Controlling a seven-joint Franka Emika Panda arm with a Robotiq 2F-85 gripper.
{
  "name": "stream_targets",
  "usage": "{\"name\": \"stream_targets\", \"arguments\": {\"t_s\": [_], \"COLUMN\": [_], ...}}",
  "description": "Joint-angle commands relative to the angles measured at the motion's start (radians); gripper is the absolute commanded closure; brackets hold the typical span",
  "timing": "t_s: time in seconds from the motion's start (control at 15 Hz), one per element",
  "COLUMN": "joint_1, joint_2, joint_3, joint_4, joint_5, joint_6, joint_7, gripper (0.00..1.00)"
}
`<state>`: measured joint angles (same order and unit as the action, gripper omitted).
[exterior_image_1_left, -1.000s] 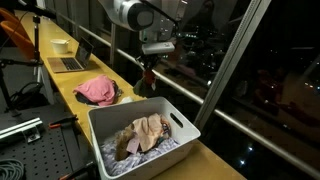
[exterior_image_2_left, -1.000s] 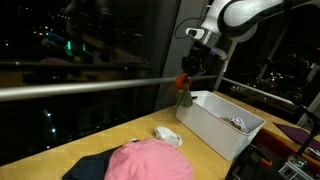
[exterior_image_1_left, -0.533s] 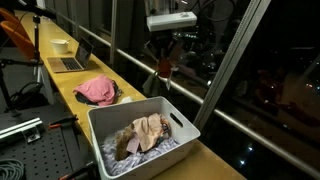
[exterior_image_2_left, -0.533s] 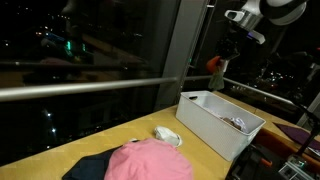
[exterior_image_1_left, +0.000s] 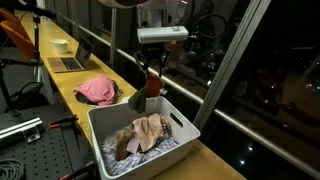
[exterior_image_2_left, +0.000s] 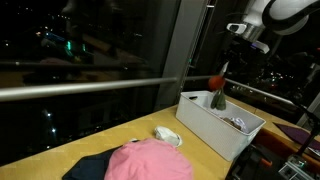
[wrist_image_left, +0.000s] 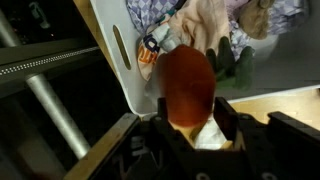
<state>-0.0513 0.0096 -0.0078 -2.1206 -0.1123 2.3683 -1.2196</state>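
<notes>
My gripper hangs over the far end of a white bin. A red-orange soft object with a green end is dropping from it as it opens, just above the bin's rim. In the wrist view the red-orange object fills the gap between the two fingers of the gripper, with the bin below. Crumpled clothes lie inside the bin.
A pink cloth lies on the yellow counter beside the bin, with a small white item close by. A laptop and a cup sit farther along. A window post and a rail border the counter.
The gripper swung up and across with the red-orange object, then came down a little; the object is now dropping from it, over the bin's far end.
</notes>
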Motion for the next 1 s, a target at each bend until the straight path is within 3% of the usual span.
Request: {"name": "stream_targets", "arguments": {"t_s": [0.0, 0.13, 0.2, 0.53, 0.93], "joint_1": [0.04, 0.069, 0.088, 0.159, 0.164], "joint_2": [-0.011, 0.005, 0.022, 0.177, 0.43], "joint_3": [0.02, 0.042, 0.058, 0.125, 0.172], "joint_4": [0.001, 0.009, 0.02, 0.127, 0.263], "joint_5": [-0.067, -0.094, -0.101, -0.089, -0.065], "joint_6": [-0.013, -0.011, -0.011, -0.009, 0.038], "joint_7": [0.048, 0.068, 0.077, 0.112, 0.078], "gripper": [0.16, 0.02, 0.0, 0.0, 0.0]}}
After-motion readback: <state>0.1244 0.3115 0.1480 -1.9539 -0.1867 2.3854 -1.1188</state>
